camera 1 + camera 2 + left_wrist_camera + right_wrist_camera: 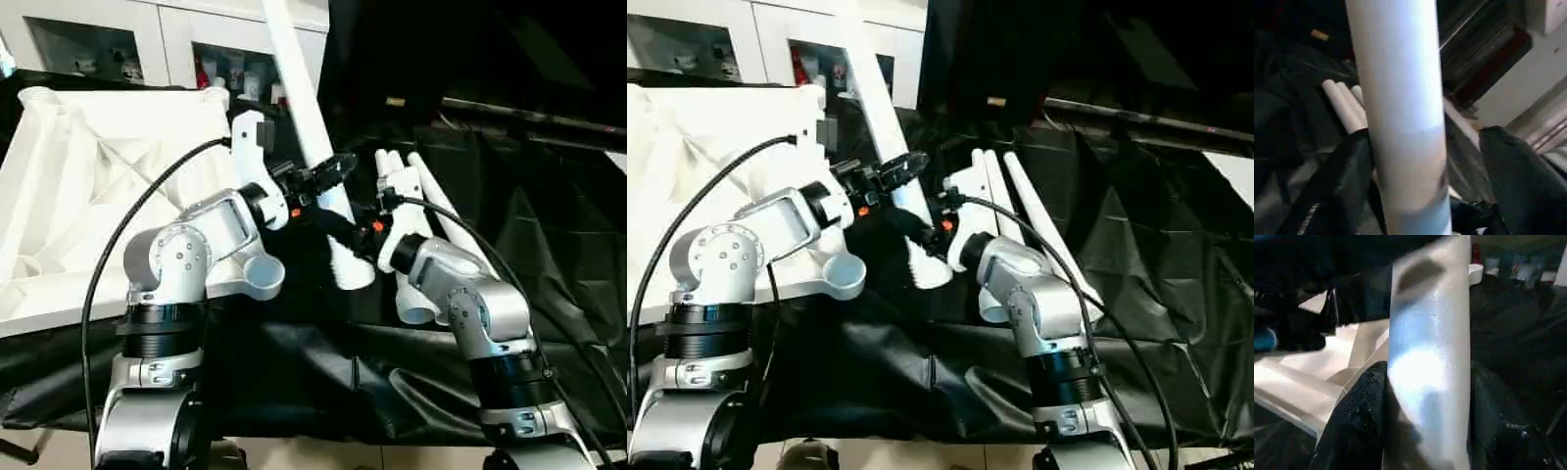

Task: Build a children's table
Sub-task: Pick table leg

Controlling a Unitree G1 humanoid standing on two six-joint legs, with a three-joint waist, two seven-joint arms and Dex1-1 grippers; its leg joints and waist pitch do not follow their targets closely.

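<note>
Right tool [345, 233] pinches the raised leg [299, 108]; left tool [328, 176] spread around it; corner socket [263, 277] empty.

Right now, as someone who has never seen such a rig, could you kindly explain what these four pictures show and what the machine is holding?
It is a humanoid robot with two silver arms, each ending in a gripper of two black fingers. Two pictures come from cameras on its head, looking down over its forearms; the other two come from cameras on its wrists, looking along the fingers. The right gripper is closed around a white tube leg, which rises steeply from its lower end. The left gripper sits at the same leg higher up, with a finger on either side. More white legs lie on the black-draped work table. The white tabletop lies ribbed side up, its round corner socket near the leg's lower end.
</note>
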